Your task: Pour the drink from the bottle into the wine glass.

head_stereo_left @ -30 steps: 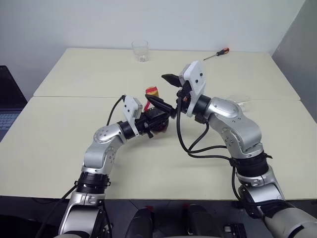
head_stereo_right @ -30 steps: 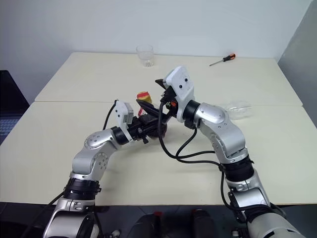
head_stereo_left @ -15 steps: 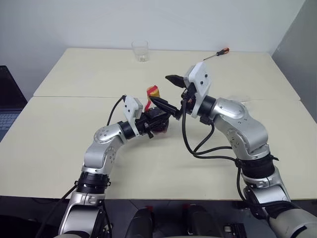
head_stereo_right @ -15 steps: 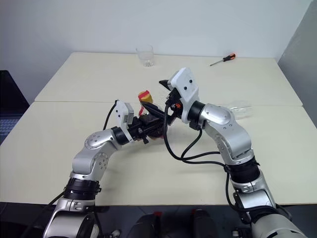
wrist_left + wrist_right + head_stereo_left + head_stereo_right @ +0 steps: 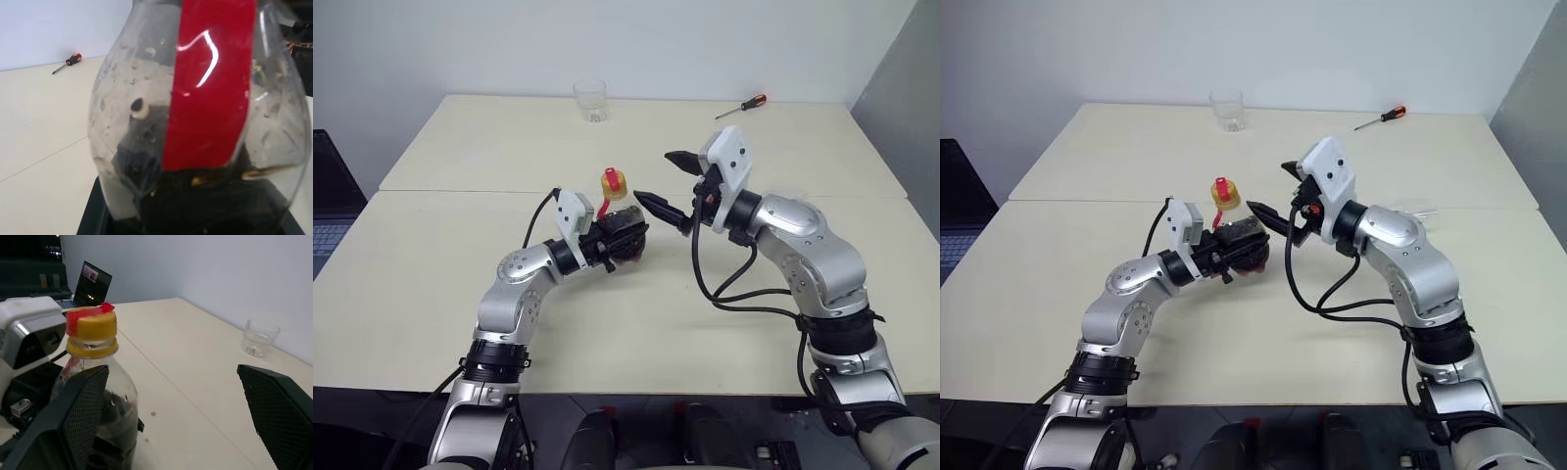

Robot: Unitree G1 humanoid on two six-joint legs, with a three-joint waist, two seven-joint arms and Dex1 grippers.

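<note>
The bottle point(image 5: 195, 122) is clear glossy plastic with a shiny red label, its yellow cap point(image 5: 92, 333) smooth plastic, the table point(image 5: 460, 147) matt cream, the tumbler point(image 5: 590, 100) clear.

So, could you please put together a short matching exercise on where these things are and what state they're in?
Things:
1. bottle
2. tumbler
3. screwdriver
4. right gripper

Descriptions:
A. far edge of the table, right of the tumbler
B. open, beside the bottle's cap
C. far edge of the table, standing alone
D. held upright in the left gripper

Pairs: 1-D, 2-C, 3-A, 4-B
</note>
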